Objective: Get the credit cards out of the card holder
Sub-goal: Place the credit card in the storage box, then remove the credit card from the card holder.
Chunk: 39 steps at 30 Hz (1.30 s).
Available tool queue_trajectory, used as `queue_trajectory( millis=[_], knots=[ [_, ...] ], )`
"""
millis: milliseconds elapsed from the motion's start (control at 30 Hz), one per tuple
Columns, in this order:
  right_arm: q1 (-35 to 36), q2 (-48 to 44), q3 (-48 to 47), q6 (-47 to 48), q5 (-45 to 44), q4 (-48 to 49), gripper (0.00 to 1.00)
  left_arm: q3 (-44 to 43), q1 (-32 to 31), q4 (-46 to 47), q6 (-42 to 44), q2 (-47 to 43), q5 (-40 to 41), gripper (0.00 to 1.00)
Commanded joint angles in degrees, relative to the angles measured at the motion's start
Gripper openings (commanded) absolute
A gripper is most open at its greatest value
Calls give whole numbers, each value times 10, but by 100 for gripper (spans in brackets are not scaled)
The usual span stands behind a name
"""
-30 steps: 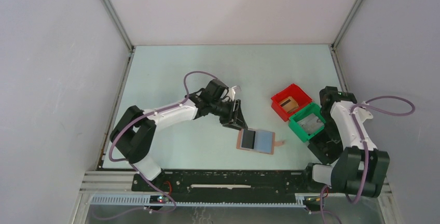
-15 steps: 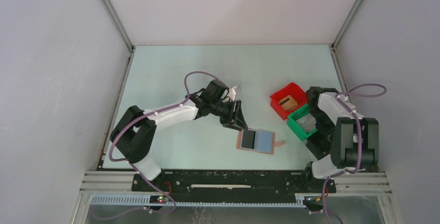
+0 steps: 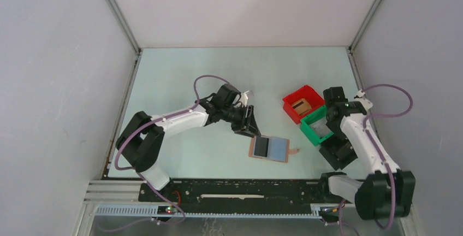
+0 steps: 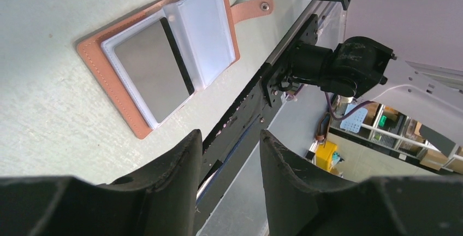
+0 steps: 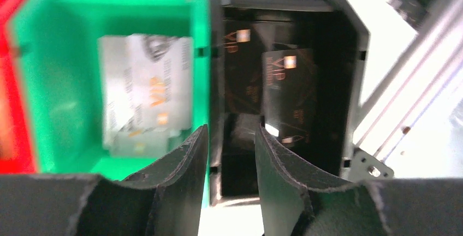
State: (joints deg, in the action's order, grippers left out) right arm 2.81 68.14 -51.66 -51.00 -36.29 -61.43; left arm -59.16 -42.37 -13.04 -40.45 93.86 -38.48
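Observation:
The card holder (image 3: pixel 269 148) lies open and flat on the table, tan-brown with a snap tab (image 4: pixel 256 9). Its left sleeve holds a dark grey credit card (image 4: pixel 150 69); the right sleeve (image 4: pixel 205 39) looks empty. My left gripper (image 4: pixel 230 137) hovers just behind the holder's left edge, open, with nothing between its fingers. My right gripper (image 5: pixel 230 137) is open and empty above the wall between the green bin (image 5: pixel 54 55) and the black bin (image 5: pixel 349 39). A silver card (image 5: pixel 146 91) lies in the green bin, and black cards (image 5: pixel 286 91) lie in the black one.
A red bin (image 3: pixel 302 105) holding a brown item stands behind the green bin (image 3: pixel 318 127). The black rail (image 3: pixel 240 189) runs along the table's near edge. Grey walls close in the table on three sides.
The right arm's wrist has swung left from beside the bins to over them, and its elbow has moved right. The left arm and the card holder have stayed put.

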Motion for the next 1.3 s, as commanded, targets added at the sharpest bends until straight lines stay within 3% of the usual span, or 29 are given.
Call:
queue_trajectory(
  millis=[0,167,367,533,733,1267],
  knots=[
    [52,-100,16,108,97,87,46,-13,-3,7,15,-18,12,48],
    [158,-186,66,130,283,225,46,-1,-3,8,7,-19,38,48],
    [260,-151,154,28,396,401,43,8,-3,4,-12,13,54,47],
    [311,-102,227,-45,423,501,37,27,-4,25,-24,28,53,46],
    [315,-68,291,-87,436,578,32,31,-7,33,-25,63,42,46],
    [314,-27,321,-97,439,620,26,36,-19,62,-50,122,47,41]
  ],
)
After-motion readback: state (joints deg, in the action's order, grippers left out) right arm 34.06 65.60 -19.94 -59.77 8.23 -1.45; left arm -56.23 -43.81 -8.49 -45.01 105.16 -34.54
